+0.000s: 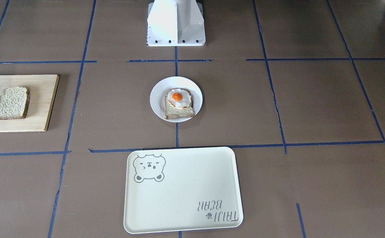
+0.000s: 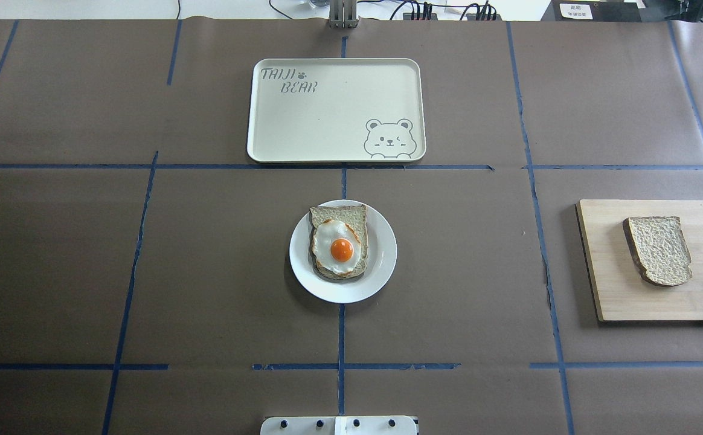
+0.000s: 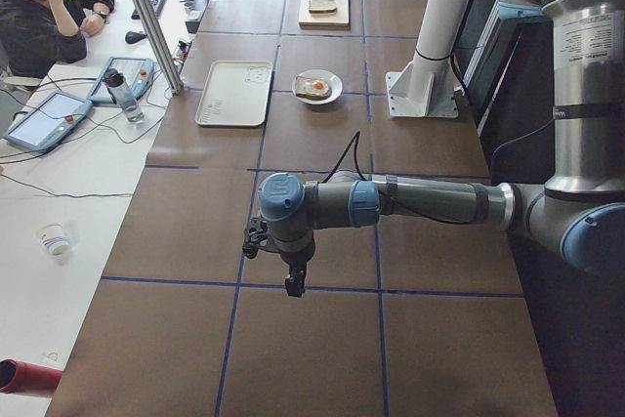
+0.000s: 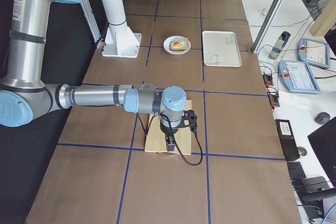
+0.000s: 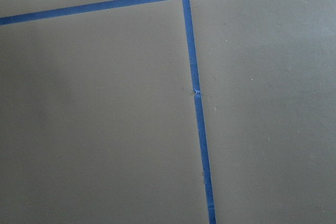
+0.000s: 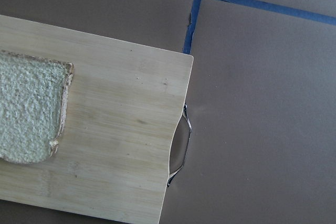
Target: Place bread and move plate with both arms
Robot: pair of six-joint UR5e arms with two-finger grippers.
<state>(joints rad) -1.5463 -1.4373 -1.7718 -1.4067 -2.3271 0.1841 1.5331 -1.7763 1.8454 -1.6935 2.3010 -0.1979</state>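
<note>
The bread (image 2: 658, 251) lies flat on the cutting board (image 2: 605, 272), well apart from the plate (image 2: 383, 266) — light, soft, likely best pinched gently across its crust. Whether left tool (image 3: 293, 288) or right tool (image 4: 170, 144) is spread or closed — impossible to tell.

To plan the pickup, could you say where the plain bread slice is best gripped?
Probably the bread across its two straight side edges, from above: it lies flat on the wooden board, leaving only thin edges for the jaws.
</note>
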